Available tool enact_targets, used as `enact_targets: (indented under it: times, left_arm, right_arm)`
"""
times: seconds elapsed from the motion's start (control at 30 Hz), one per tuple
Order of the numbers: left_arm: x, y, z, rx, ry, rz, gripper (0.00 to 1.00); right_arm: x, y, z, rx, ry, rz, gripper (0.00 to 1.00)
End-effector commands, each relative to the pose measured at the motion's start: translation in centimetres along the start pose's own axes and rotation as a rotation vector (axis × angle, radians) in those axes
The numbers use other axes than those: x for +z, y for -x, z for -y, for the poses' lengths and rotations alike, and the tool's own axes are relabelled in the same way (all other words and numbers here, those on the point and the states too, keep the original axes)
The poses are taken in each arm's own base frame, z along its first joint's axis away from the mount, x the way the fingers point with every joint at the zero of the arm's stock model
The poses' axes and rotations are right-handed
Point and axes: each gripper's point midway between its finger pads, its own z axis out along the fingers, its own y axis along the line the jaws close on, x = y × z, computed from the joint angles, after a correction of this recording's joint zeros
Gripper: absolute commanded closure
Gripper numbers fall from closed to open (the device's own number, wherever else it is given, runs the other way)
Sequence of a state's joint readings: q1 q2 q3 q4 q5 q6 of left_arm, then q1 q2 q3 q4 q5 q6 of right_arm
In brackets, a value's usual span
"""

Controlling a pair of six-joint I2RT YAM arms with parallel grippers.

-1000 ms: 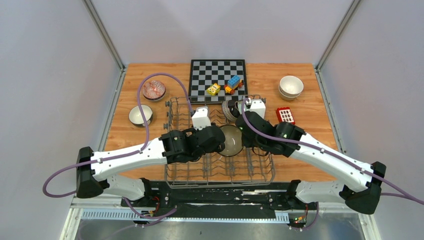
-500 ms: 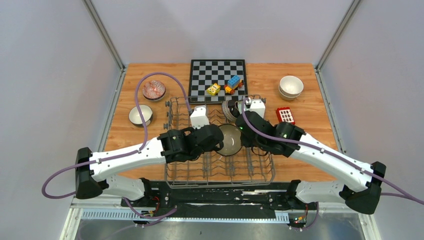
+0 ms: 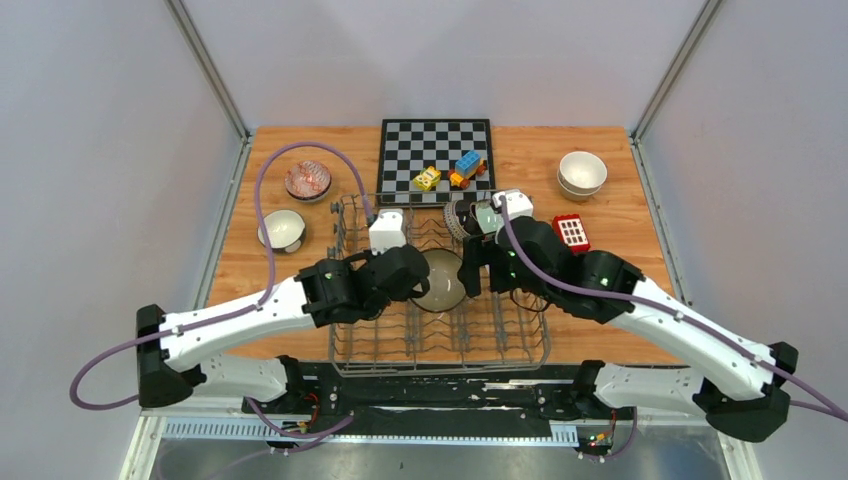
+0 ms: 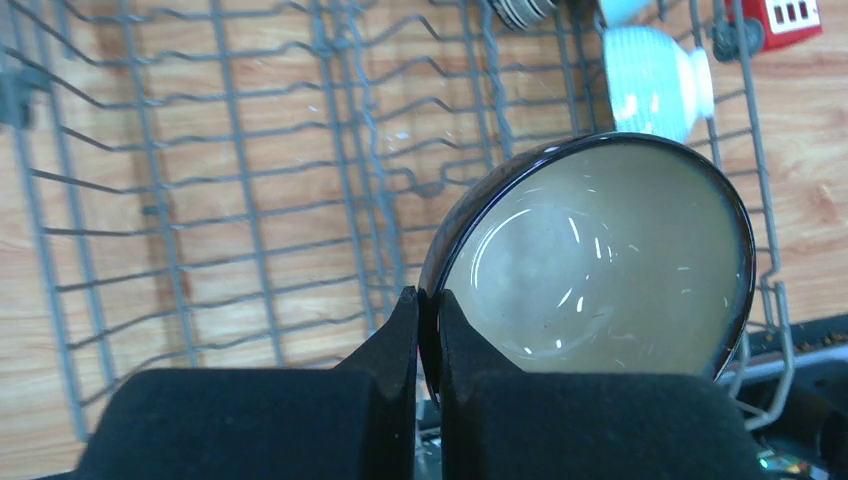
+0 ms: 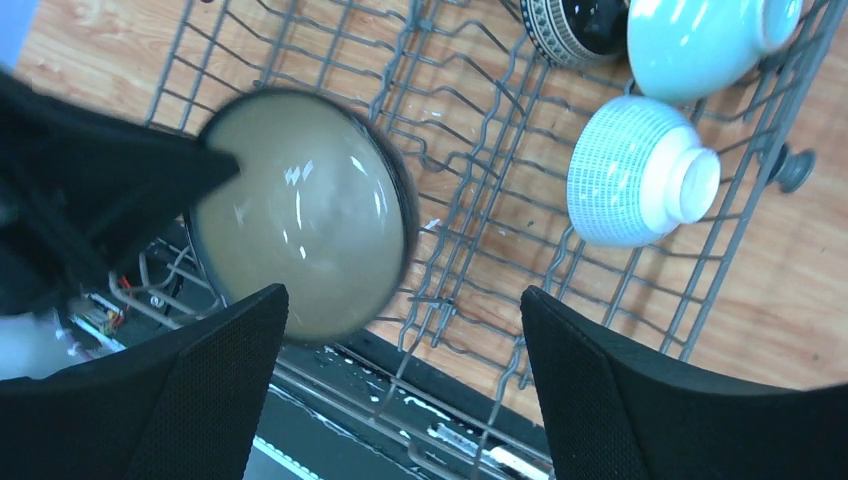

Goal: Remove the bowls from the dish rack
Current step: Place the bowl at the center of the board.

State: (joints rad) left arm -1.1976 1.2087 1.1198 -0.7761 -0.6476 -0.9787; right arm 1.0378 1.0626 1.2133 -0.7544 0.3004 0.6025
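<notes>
A dark-rimmed bowl (image 3: 441, 281) with a glossy beige inside hangs over the middle of the grey wire dish rack (image 3: 500, 345). My left gripper (image 4: 428, 318) is shut on that bowl's (image 4: 600, 265) left rim, one finger inside and one outside. My right gripper (image 5: 402, 297) stands open just right of the same bowl (image 5: 300, 210), not touching it. Further back in the rack lie a blue-and-white patterned bowl (image 5: 640, 170), a pale mint bowl (image 5: 700, 40) and a dark-patterned bowl (image 5: 575, 25).
On the table left of the rack sit a reddish patterned bowl (image 3: 307, 180) and a dark-rimmed bowl (image 3: 281, 229). Stacked cream bowls (image 3: 582, 172) stand at the back right, a red block (image 3: 571, 230) beside the rack. A chessboard (image 3: 436, 145) with toy blocks (image 3: 467, 167) lies behind.
My right gripper has opened and let go of the beige bowl, drawing back slightly. The left gripper has shut on the bowl's rim and carried it a little to the left.
</notes>
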Motion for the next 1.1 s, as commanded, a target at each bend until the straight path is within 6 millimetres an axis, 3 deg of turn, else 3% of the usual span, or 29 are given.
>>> enact_targets:
  times: [0.0, 0.1, 0.23, 0.5, 0.63, 0.8, 1.07]
  left_arm:
    - [-1.5, 6.2, -3.1, -0.051, 0.039, 0.160, 1.00]
    - [-2.4, 9.2, -6.8, -0.080, 0.092, 0.215, 1.00]
    - [-3.1, 12.4, -12.8, -0.155, 0.224, 0.270, 1.00]
    - [-4.0, 13.8, -22.5, -0.376, 0.411, 0.287, 1.00]
    - [-5.2, 12.6, -26.2, -0.503, 0.504, 0.291, 1.00]
    - [-6.7, 9.4, -29.5, -0.578, 0.698, 0.275, 1.00]
    - [-5.4, 2.5, -31.5, -0.656, 0.810, 0.201, 1.00]
  right_arm:
    - [-3.1, 2.4, 0.0, -0.125, 0.093, 0.106, 0.11]
    - [-4.5, 2.4, 0.7, -0.192, 0.116, 0.142, 0.11]
    - [-4.8, 0.8, 2.0, -0.237, 0.118, 0.150, 0.11]
    - [-4.4, -1.7, 2.9, -0.232, 0.162, 0.182, 0.13]
    - [-3.7, -2.6, 2.7, -0.233, 0.184, 0.177, 0.14]
    - [-2.8, -3.6, 2.4, -0.233, 0.204, 0.158, 0.15]
    - [-2.2, -4.3, 2.9, -0.218, 0.193, 0.167, 0.15]
